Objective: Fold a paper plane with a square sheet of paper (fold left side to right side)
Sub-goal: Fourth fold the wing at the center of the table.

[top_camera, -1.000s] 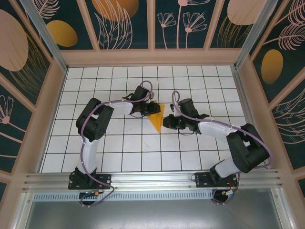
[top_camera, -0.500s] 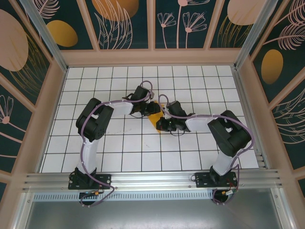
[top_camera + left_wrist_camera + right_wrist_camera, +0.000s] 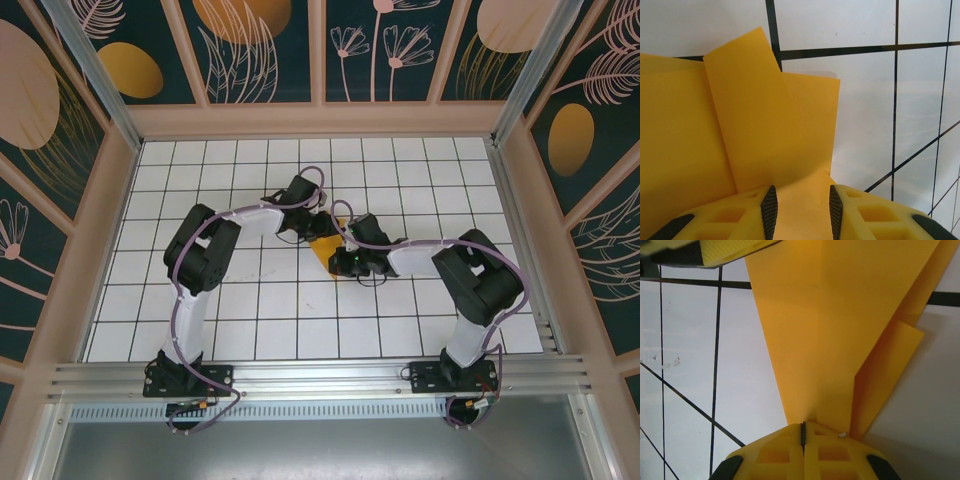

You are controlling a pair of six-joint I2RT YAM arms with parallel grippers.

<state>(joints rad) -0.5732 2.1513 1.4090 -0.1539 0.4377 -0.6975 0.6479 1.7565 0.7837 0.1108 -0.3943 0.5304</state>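
Paper plane in the middle of the desk, between my two arms.

In the top view the paper plane (image 3: 322, 250) lies flat on the desk (image 3: 250, 320) at frame centre, wide end up and sharp tip down. My right fingers (image 3: 338, 264) are closed at the tip; whether they pinch or only press, I cannot tell. My left fingers (image 3: 316, 230) stand partly open over the wide end, clamping nothing.

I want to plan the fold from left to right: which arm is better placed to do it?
Left, probably. The left jaws stand open astride the paper, ready to grip and carry it over; the right jaws are shut at its tip, better for anchoring.
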